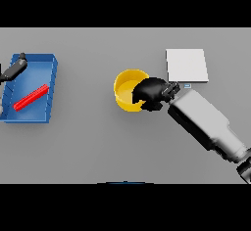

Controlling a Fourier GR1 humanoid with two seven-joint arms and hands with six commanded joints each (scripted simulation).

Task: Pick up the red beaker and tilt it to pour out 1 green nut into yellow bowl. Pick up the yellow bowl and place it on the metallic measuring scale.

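Note:
The yellow bowl [126,89] stands on the grey table near the middle, and what shows of its inside is plain yellow. My right hand [151,94] is at the bowl's right rim with its fingers curled over the edge, and it hides that side of the bowl. Just behind and to the right of the hand lies the metallic measuring scale [186,65], a flat pale square. The red beaker [31,97] lies on its side, slantwise, in the blue tray [49,78] at the far left. My left hand [17,66] is over the tray's far left corner.
The blue tray has raised walls and sits against the view's left edge. My right forearm [206,125] crosses the table from the lower right toward the bowl. Bare grey table lies between the tray and the bowl.

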